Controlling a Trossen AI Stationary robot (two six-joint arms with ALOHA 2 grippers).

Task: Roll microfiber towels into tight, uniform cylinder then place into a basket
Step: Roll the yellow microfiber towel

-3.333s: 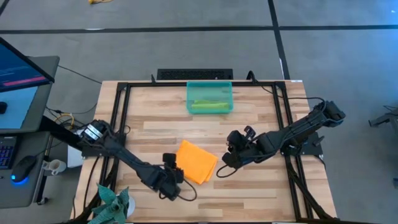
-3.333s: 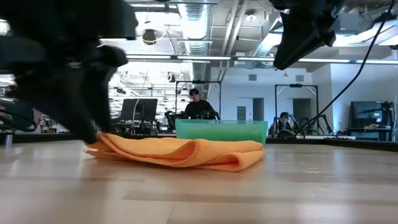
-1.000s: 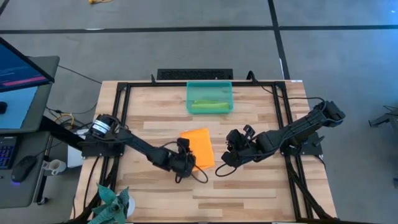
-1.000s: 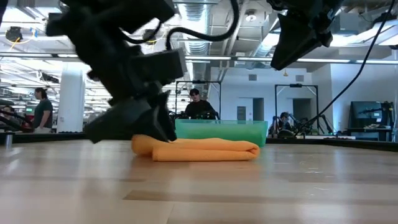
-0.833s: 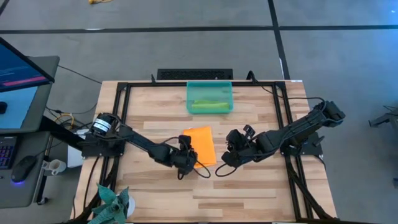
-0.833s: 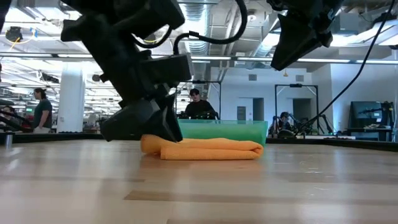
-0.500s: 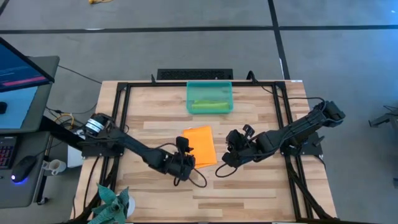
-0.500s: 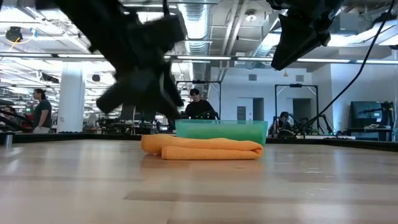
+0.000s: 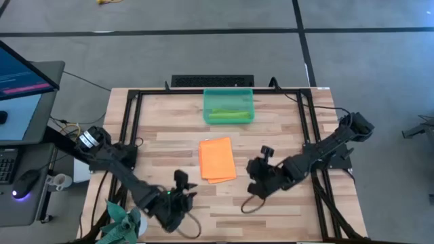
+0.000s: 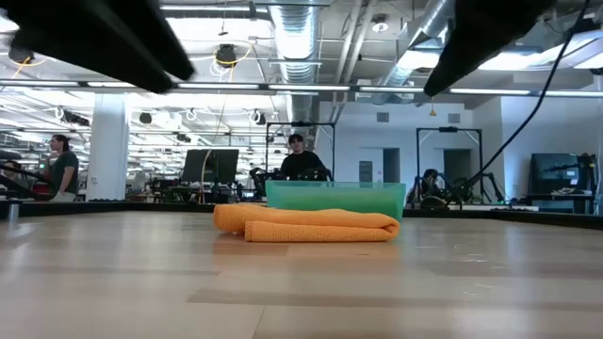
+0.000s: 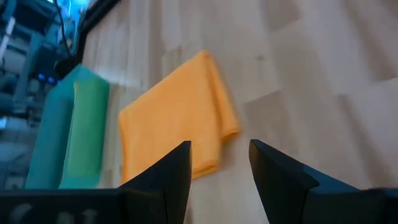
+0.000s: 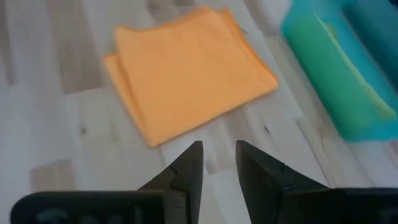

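Note:
The orange towel [image 9: 217, 160] lies folded flat in the middle of the table; it shows too in the low view [image 10: 306, 224] and in both wrist views [image 11: 174, 127] [image 12: 186, 74]. At the far edge stands the teal basket [image 9: 228, 97], with the green towel [image 9: 227, 116] rolled up inside it. My left gripper [image 9: 182, 186] hovers open over the near left part of the table, pointing at the orange towel [image 11: 219, 168]. My right gripper [image 9: 252, 181] hangs open just right of that towel, its fingers [image 12: 186, 168] a small gap apart with nothing between them.
A dark green spiky plant [image 9: 122, 220] sits at the table's near left corner, close to my left arm. A black frame [image 9: 135, 108] runs along the table's edges. Bare wood lies between the orange towel and the basket. People [image 10: 300, 160] are in the room behind.
My left gripper has drawn back from the orange towel's near left edge toward the table's near left corner and has risen clear of it. My right gripper has shifted a little toward the near edge and rolled at the wrist. The orange towel has shifted a little toward the basket and lies straighter.

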